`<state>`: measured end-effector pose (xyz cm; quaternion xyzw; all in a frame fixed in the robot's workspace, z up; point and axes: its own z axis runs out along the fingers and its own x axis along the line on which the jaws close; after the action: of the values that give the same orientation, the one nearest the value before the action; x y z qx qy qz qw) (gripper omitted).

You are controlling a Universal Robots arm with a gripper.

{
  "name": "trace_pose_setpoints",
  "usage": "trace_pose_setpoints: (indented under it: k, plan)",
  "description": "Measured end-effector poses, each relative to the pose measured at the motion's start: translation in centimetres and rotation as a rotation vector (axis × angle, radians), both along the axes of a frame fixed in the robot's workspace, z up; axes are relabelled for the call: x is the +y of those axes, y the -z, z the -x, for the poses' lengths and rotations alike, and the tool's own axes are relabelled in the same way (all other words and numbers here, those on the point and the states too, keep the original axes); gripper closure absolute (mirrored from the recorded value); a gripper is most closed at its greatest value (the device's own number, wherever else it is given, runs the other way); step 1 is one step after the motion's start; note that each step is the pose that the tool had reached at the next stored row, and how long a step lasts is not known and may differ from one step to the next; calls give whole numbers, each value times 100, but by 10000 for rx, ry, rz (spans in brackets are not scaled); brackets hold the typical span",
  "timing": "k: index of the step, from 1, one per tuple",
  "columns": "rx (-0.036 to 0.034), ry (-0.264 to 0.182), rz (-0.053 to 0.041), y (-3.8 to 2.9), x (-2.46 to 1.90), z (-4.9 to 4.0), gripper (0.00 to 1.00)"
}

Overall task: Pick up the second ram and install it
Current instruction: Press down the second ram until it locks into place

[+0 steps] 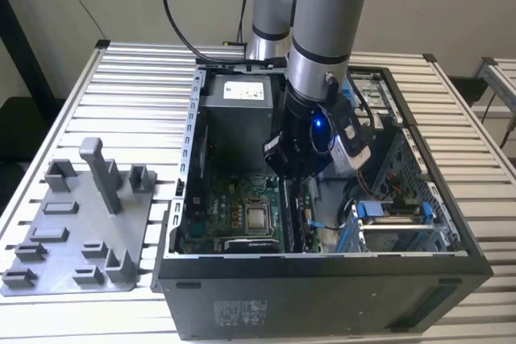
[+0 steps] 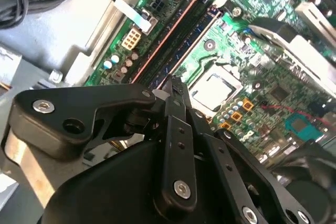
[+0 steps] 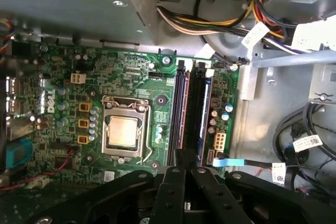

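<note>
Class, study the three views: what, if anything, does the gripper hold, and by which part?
It cannot be told. The gripper hangs low over the motherboard's memory slots, but no ram stick is plainly visible at its tip.

1. The motherboard (image 3: 131, 82) is green, dotted with small orange and pale blue parts in both wrist views.
2. Its memory slots (image 3: 190, 109) are long black strips edged in blue.
3. The processor socket (image 3: 124, 131) is silver with a dull gold centre.
4. The gripper (image 3: 184, 167) is matt black.
5. The arm (image 1: 330, 6) is grey with light blue caps.
6. The computer case (image 1: 322, 288) is black outside.
7. The parts tray (image 1: 76, 227) at the exterior view's left is plain grey.
8. The table (image 1: 129, 94) is ribbed pale silver.
</note>
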<state>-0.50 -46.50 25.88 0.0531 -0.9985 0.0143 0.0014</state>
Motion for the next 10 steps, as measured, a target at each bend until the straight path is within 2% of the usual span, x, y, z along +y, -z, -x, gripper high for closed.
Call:
trace_pose_setpoints:
  k: [10]
  plan:
    - [-11, -1826, -3, 5, 0, 0, 89]
